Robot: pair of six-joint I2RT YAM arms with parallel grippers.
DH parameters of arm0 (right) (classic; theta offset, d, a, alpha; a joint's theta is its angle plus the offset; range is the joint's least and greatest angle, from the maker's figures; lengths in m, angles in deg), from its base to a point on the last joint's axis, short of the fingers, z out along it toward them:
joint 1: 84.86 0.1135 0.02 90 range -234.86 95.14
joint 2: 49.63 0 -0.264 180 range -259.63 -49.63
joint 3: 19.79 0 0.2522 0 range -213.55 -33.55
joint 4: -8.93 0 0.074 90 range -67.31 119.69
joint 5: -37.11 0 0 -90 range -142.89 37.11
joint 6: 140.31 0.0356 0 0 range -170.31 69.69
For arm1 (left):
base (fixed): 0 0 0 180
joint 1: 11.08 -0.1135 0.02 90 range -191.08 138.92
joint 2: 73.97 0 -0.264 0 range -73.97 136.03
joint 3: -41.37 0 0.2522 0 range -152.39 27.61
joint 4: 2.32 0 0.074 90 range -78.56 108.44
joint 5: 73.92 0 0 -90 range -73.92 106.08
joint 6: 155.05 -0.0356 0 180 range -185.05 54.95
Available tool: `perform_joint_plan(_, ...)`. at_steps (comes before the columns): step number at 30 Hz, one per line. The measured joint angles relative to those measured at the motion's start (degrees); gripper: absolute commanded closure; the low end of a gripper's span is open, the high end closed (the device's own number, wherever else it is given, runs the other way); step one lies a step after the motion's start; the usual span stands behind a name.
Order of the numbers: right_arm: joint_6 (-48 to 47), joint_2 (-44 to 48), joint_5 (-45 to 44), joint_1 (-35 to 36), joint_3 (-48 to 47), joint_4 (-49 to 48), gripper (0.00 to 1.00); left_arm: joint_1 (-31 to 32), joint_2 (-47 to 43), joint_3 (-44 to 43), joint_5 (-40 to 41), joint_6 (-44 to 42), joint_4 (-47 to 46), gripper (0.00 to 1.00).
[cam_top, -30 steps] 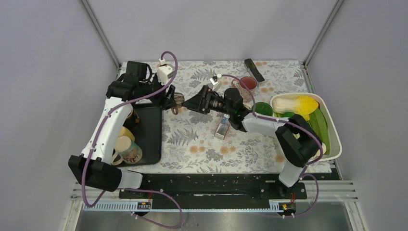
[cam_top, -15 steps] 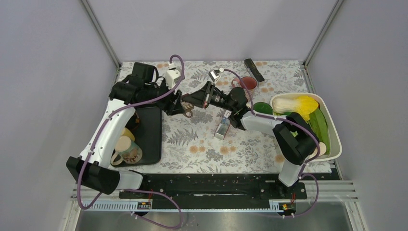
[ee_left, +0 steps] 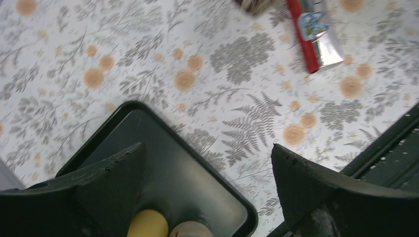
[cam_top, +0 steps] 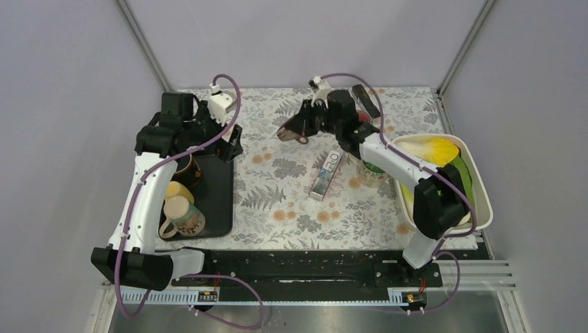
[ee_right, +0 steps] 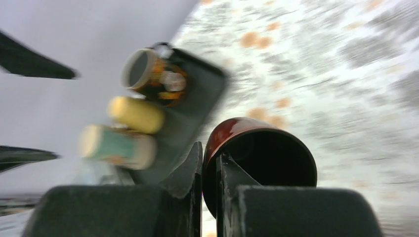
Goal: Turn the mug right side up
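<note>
My right gripper (ee_right: 211,153) is shut on the rim of the dark red-brown mug (ee_right: 267,148), one finger inside the mouth and one outside. From above, the mug (cam_top: 290,130) hangs over the back middle of the table, tilted on its side, with my right gripper (cam_top: 302,127) just to its right. Over the far corner of the black tray (cam_top: 218,187), my left gripper (cam_top: 231,143) stands wide open with nothing between its fingers. Its wrist view shows the same left gripper (ee_left: 207,145) above the tray (ee_left: 197,182).
Three other mugs lie on the tray: a dark one (cam_top: 184,168), a yellow one (cam_top: 182,191) and a cream-and-teal one (cam_top: 184,215). A toothpaste box (cam_top: 326,175) lies mid-table. A white basket (cam_top: 478,187) of vegetables sits at the right, a black remote (cam_top: 365,100) at the back.
The right gripper shut on the mug's rim and carried it toward the back right. The left gripper let go of the mug, opened wide and drew back left over the tray.
</note>
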Motion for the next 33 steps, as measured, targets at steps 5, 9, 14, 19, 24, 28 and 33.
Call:
perform_joint_plan(5,-29.0,-10.1,-12.0,0.1,-25.6,25.6,1.0,-4.0,0.0,3.5,6.5,-4.2,0.8,0.01)
perform_joint_plan(9,-42.1,-18.9,-18.6,0.0,-35.6,35.4,1.0,-5.2,2.0,7.6,13.6,-8.2,1.6,0.01)
perform_joint_plan(14,-49.6,-29.2,-22.4,0.0,-40.8,46.2,1.0,-6.4,4.3,11.1,21.4,-12.3,2.5,0.01)
perform_joint_plan(19,-52.7,-35.4,-24.0,0.0,-44.8,53.0,1.0,-8.5,5.5,11.8,26.2,-14.0,2.8,0.01)
perform_joint_plan(24,-53.6,-36.1,-25.1,0.0,-47.8,55.8,0.65,-12.2,6.0,14.4,27.9,-15.1,2.3,0.01)
perform_joint_plan(28,-54.0,-36.6,-26.1,0.0,-48.0,57.3,0.3,-15.0,5.9,18.4,28.2,-16.8,3.7,0.01)
perform_joint_plan(33,-53.9,-36.0,-26.4,0.0,-47.9,58.1,0.01,-22.0,2.8,20.3,27.5,-19.3,7.3,0.01)
